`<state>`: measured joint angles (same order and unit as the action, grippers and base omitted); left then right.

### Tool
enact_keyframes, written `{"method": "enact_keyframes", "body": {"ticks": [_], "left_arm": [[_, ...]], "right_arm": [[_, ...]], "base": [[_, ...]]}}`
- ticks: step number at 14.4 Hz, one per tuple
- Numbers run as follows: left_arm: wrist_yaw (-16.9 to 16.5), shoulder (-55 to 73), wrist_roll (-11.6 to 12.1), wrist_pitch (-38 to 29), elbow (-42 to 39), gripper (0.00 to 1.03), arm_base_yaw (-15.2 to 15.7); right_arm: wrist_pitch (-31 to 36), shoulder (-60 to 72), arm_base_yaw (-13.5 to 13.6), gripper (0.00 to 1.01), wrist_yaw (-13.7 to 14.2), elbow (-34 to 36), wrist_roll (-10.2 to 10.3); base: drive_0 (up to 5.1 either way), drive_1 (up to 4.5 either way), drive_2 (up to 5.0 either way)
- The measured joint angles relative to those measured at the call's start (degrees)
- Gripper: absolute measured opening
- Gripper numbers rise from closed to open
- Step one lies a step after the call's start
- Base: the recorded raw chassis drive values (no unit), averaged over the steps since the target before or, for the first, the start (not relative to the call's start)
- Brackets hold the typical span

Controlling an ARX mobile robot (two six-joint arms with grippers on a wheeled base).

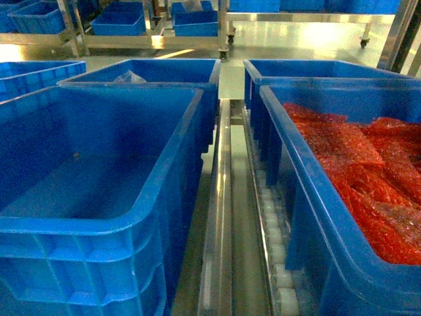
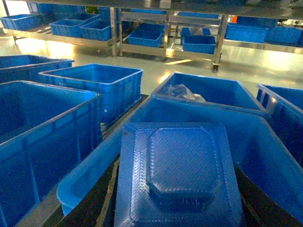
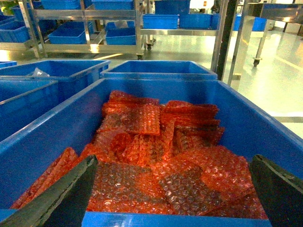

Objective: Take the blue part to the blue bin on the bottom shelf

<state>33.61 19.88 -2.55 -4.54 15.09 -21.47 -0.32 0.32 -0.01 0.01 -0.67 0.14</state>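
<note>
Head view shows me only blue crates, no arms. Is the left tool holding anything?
Observer: Yes. The left tool has its dark fingers on either side of a small square blue plastic part with a raised octagonal centre.
Operator: What is under it?
Observer: The large smooth-walled blue plastic bin; the part sits above its near end.
Operator: And the right tool?
Observer: The right tool is open and empty, over the blue crate heaped with red bubble-wrap packets.
</note>
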Motion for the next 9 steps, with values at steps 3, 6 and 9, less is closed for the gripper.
{"method": "enact_keyframes", "body": {"ticks": [3,6,9], "left_arm": [[0.0,0.0,0.0,0.0,0.0,0.43,0.0],[0.0,0.0,0.0,0.0,0.0,0.43,0.0],[0.0,0.0,0.0,0.0,0.0,0.43,0.0]], "right_arm": [[0.0,0.0,0.0,0.98,0.0,0.0,0.0],[0.0,0.0,0.0,0.98,0.0,0.0,0.0],[0.0,0.0,0.0,0.98,0.0,0.0,0.0]], "base": [[0.0,0.00,0.0],[0.0,0.00,0.0],[0.0,0.00,0.0]]}}
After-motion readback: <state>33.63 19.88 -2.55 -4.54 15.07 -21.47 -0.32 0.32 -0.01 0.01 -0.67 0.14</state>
